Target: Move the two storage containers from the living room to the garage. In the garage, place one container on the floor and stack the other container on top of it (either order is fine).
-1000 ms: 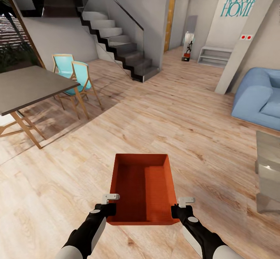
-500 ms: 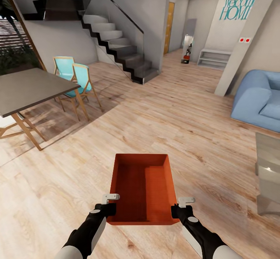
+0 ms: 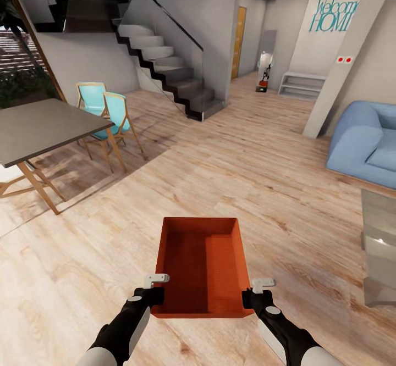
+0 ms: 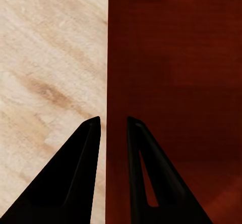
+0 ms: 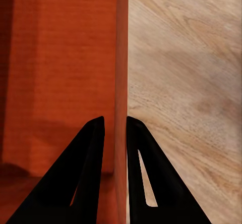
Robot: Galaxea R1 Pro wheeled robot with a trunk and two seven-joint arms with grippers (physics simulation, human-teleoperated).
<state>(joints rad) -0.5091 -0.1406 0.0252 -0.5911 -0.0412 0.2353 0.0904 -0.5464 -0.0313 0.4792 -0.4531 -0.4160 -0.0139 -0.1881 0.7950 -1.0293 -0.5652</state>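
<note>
I hold one orange-red storage container point(image 3: 201, 267) low in front of me, over the light wood planks of the living room point(image 3: 231, 157). My left gripper point(image 3: 155, 292) is shut on its left wall and my right gripper point(image 3: 254, 294) on its right wall. In the left wrist view, the left gripper point(image 4: 112, 123) straddles the thin wall, with the container's dark inside point(image 4: 171, 82) beside it. In the right wrist view, the right gripper point(image 5: 115, 120) pinches the other wall beside the ribbed bottom point(image 5: 65, 72). The other container, the garage and its floor are out of view.
A grey dining table point(image 3: 44, 127) and teal chairs point(image 3: 107, 107) stand at the left. A dark staircase point(image 3: 170, 75) rises ahead on the left. A blue sofa point(image 3: 366, 140) and a glass low table point(image 3: 379, 245) are at the right. A hallway point(image 3: 256, 77) opens straight ahead.
The whole view has tilted up slightly, so the camera moved. Both grippers keep the same hold on the container.
</note>
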